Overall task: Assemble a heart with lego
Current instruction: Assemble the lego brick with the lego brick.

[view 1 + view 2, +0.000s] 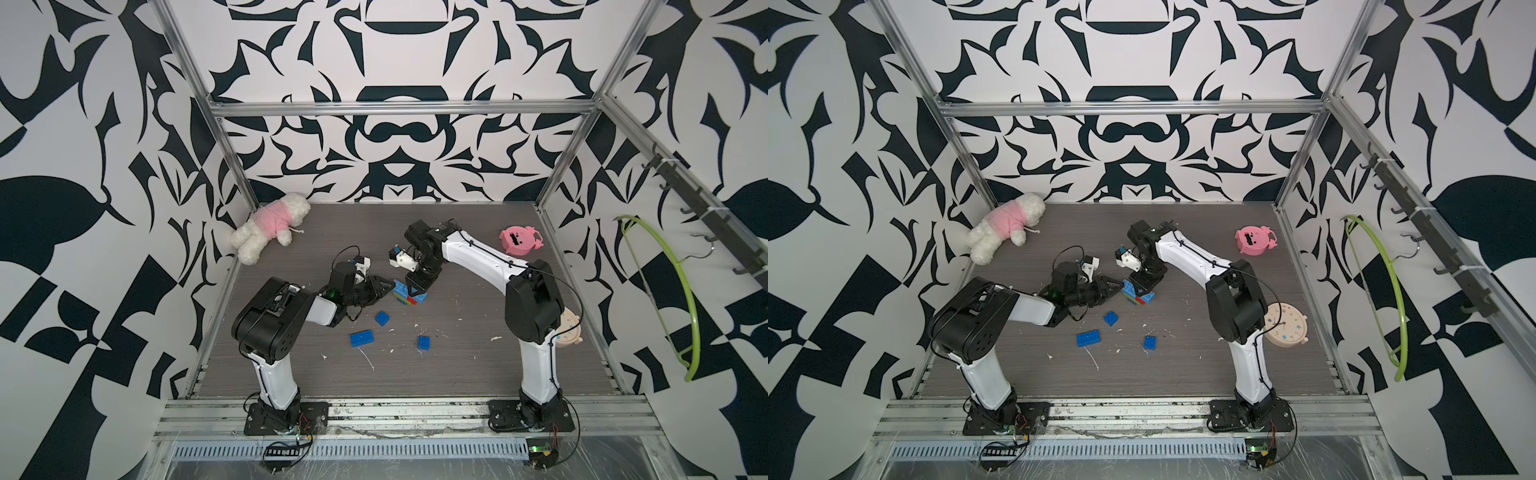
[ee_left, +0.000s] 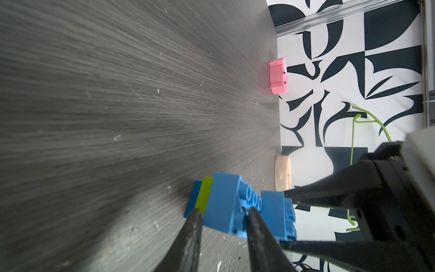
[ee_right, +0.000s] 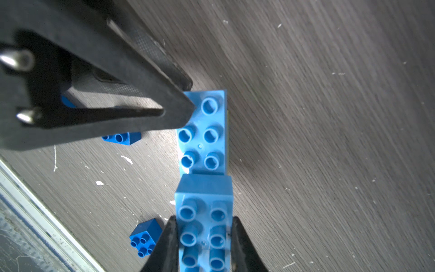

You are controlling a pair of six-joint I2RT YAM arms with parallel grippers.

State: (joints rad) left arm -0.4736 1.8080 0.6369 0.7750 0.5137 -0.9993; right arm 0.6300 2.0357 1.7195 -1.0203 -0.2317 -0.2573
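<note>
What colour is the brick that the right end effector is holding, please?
The brick is blue, clearest in the right wrist view.

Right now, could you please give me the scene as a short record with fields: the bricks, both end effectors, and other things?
heart: partly built, blue with green and red, mid-table
top brick: blue, atop heart; seating unclear
left end effector: shut on heart
right end effector: shut on top brick
loose bricks: three blue, on table nearer the arm bases
other things: bear, pink toy, clock
</note>
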